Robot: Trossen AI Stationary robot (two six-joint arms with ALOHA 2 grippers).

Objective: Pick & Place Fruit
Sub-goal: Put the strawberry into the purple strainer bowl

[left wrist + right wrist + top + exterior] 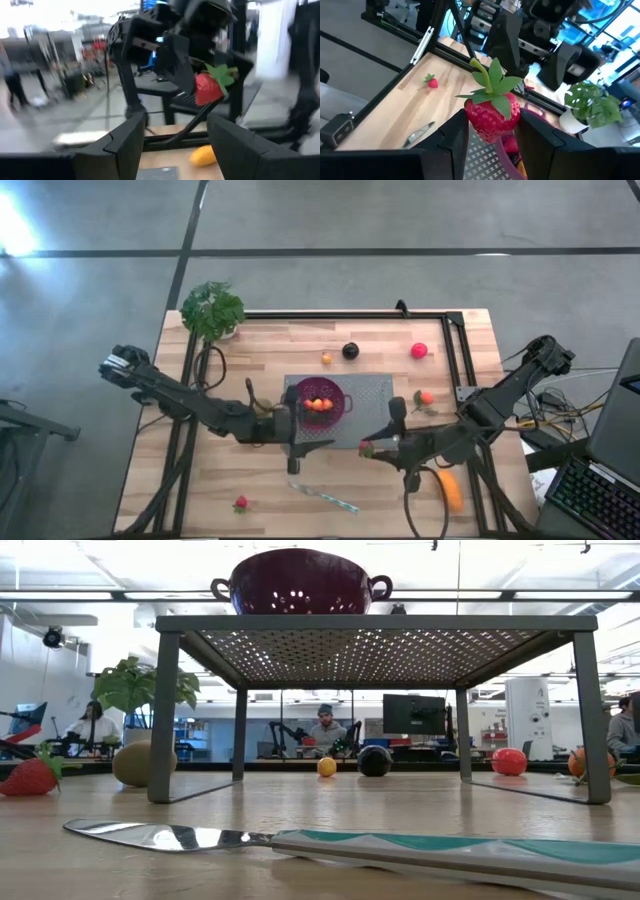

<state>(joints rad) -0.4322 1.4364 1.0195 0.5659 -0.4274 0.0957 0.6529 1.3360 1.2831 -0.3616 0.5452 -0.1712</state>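
My right gripper (pixel 372 448) is shut on a red strawberry (pixel 492 117) with green leaves, in the air by the near right corner of the metal mesh rack (pixel 375 395). My left gripper (pixel 296 442) stands open with nothing between its fingers, at the rack's near left side, facing the strawberry (pixel 207 87). A purple colander (pixel 320 402) with orange pieces in it stands on the rack. Resting on the table are a second strawberry (pixel 240 503), a small orange ball (pixel 326 359), a dark plum (pixel 350 351), a pink-red ball (pixel 419 351) and an oblong orange fruit (pixel 450 490). My right gripper pinches the strawberry's red body (pixel 485 125) between its two fingers, which come from the table's right and slant a little downward. The strawberry sits upright with its leaves (pixel 492 82) on top. It is lifted clear of the table.
A slim knife (pixel 325 498) lies near the table's front edge. A leafy plant (pixel 212 310) stands at the far left corner. An orange-red fruit (pixel 426 397) lies right of the rack, and an olive-green kiwi (pixel 135 762) shows in the low view. Black rails run along the table's sides.
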